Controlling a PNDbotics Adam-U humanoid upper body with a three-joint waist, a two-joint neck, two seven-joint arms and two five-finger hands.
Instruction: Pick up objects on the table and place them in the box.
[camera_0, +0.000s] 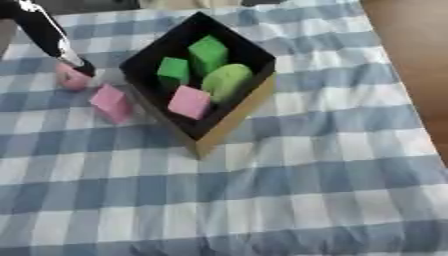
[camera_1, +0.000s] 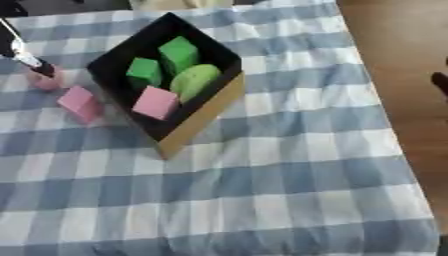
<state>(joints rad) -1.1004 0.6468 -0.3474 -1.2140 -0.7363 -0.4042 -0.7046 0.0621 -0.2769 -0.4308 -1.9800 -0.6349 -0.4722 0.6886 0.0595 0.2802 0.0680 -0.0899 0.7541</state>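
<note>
Pink on blue-and-white check: small pink piece (camera_0: 72, 78) far left on the bench (camera_0: 289, 200), just under the tip of the left hand (camera_0: 80, 65), dark and thin, reaching down from the upper-left corner. Touching or nearly so; fingers too slim and blurred here to say whether spread or closed, and no clear hold on anything. Second pink block (camera_0: 111, 102) close by, tilted, between that piece and the black box (camera_0: 234, 116). Box already loaded: two green cubes (camera_0: 208, 54), (camera_0: 173, 71), a rounded light-green lump (camera_0: 226, 81), a pink cube (camera_0: 189, 102). Right hand (camera_1: 440, 82) only a dark sliver at the right edge, off the cloth, state unreadable.

Step in hand, by the look of it: taking that far pink piece. Best done by settling squarely over it, fingers on opposite sides, before closing — small and light, likely to skid on cloth if nudged from one side. Straight lift next, high enough to clear the box's near wall, then across. Free space inside looks to be toward the left corner; aiming there avoids stacking on the cubes. Worth minding the tilted pink block on the way over.
</note>
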